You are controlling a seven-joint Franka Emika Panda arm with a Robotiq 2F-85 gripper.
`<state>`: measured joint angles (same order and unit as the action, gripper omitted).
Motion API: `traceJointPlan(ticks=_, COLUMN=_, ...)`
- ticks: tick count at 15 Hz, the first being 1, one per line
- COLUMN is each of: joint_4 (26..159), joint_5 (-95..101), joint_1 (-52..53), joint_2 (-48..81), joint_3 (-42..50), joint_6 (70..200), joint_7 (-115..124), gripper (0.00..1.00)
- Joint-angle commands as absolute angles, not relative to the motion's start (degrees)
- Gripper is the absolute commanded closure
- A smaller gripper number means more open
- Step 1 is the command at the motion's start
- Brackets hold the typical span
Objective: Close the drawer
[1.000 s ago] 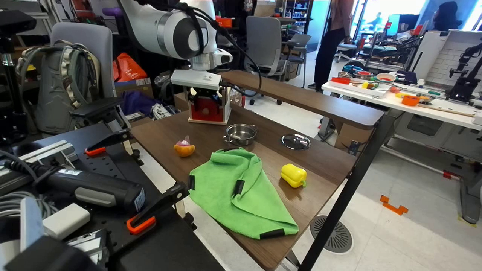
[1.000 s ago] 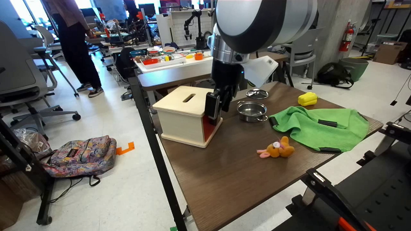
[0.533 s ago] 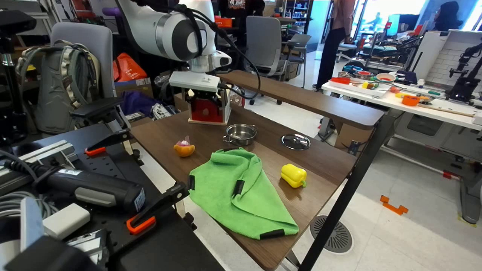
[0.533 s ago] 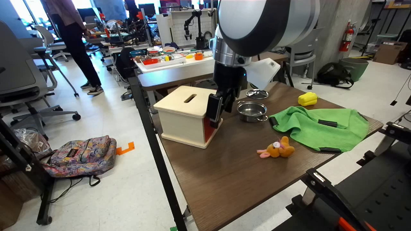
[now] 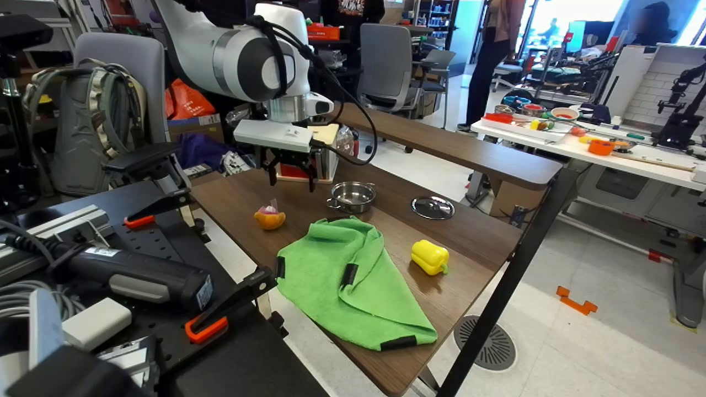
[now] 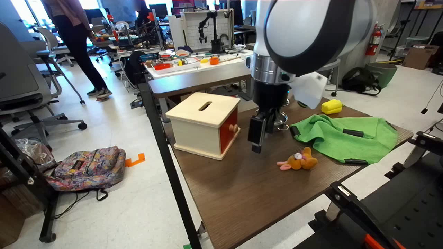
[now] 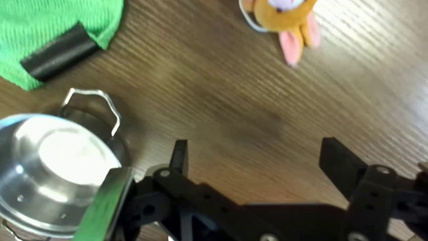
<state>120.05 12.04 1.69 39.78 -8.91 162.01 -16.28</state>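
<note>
Since the red drawer (image 6: 226, 134) looks flush in its wooden box (image 6: 195, 134), I'd call it closed already. Knob (image 6: 236, 128) faces the end effector (image 7: 254, 155), slide axis pointing roughly that way, gap between. Jaws apart, nothing held. Table (image 6: 221, 193) leaves room to back off; watch the steel pot (image 5: 353, 197) just beside, plush toy (image 6: 298, 161) near.

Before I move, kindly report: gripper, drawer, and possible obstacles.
Gripper open, holding nothing, apart from the drawer. Drawer appears fully shut. Possible obstacle: metal pot, apart from gripper.
</note>
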Motion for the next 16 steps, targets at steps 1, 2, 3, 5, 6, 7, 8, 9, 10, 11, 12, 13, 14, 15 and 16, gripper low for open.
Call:
traceJointPlan(ticks=1, joint_4=126.8, joint_5=14.4, joint_1=3.8, joint_2=35.2, joint_3=-5.4, joint_6=161.8, joint_7=-15.9, gripper=0.00)
traceJointPlan(ticks=2, joint_4=128.2, joint_5=15.3, joint_1=4.5, joint_2=34.7, joint_3=-4.5, joint_6=162.2, joint_7=-15.6, gripper=0.00)
traceJointPlan(ticks=3, joint_4=129.3, joint_5=16.0, joint_1=4.9, joint_2=34.2, joint_3=-3.7, joint_6=162.0, joint_7=-15.5, gripper=0.00)
traceJointPlan(ticks=5, joint_4=131.3, joint_5=18.0, joint_1=6.4, joint_2=33.7, joint_3=-1.8, joint_6=162.1, joint_7=-15.2, gripper=0.00)
traceJointPlan(ticks=6, joint_4=132.2, joint_5=19.0, joint_1=7.3, joint_2=33.5, joint_3=-0.9, joint_6=162.1, joint_7=-15.1, gripper=0.00)
traceJointPlan(ticks=7, joint_4=132.9, joint_5=20.2, joint_1=8.2, joint_2=33.4, joint_3=0.2, joint_6=162.5, joint_7=-14.8, gripper=0.00)
traceJointPlan(ticks=8, joint_4=133.4, joint_5=21.1, joint_1=8.9, joint_2=33.5, joint_3=1.0, joint_6=162.5, joint_7=-14.6, gripper=0.00)
traceJointPlan(ticks=9, joint_4=133.9, joint_5=22.1, joint_1=9.8, joint_2=33.5, joint_3=1.9, joint_6=162.6, joint_7=-14.1, gripper=0.00)
traceJointPlan(ticks=10, joint_4=134.1, joint_5=22.8, joint_1=10.4, joint_2=33.6, joint_3=2.7, joint_6=162.9, joint_7=-13.6, gripper=0.13)
traceJointPlan(ticks=11, joint_4=134.4, joint_5=23.5, joint_1=10.9, joint_2=33.7, joint_3=3.2, joint_6=163.6, joint_7=-13.3, gripper=0.26)
traceJointPlan(ticks=12, joint_4=134.2, joint_5=23.8, joint_1=10.9, joint_2=33.7, joint_3=3.2, joint_6=163.3, joint_7=-13.5, gripper=0.32)
traceJointPlan(ticks=13, joint_4=134.0, joint_5=24.0, joint_1=11.2, joint_2=33.8, joint_3=3.4, joint_6=163.2, joint_7=-13.5, gripper=0.42)
traceJointPlan(ticks=14, joint_4=133.7, joint_5=24.3, joint_1=11.4, joint_2=34.1, joint_3=3.6, joint_6=163.1, joint_7=-13.4, gripper=0.49)
traceJointPlan(ticks=15, joint_4=133.5, joint_5=24.5, joint_1=11.6, joint_2=34.1, joint_3=3.7, joint_6=163.1, joint_7=-13.4, gripper=0.58)
traceJointPlan(ticks=16, joint_4=133.5, joint_5=24.7, joint_1=12.0, joint_2=34.0, joint_3=3.9, joint_6=163.3, joint_7=-13.1, gripper=0.64)
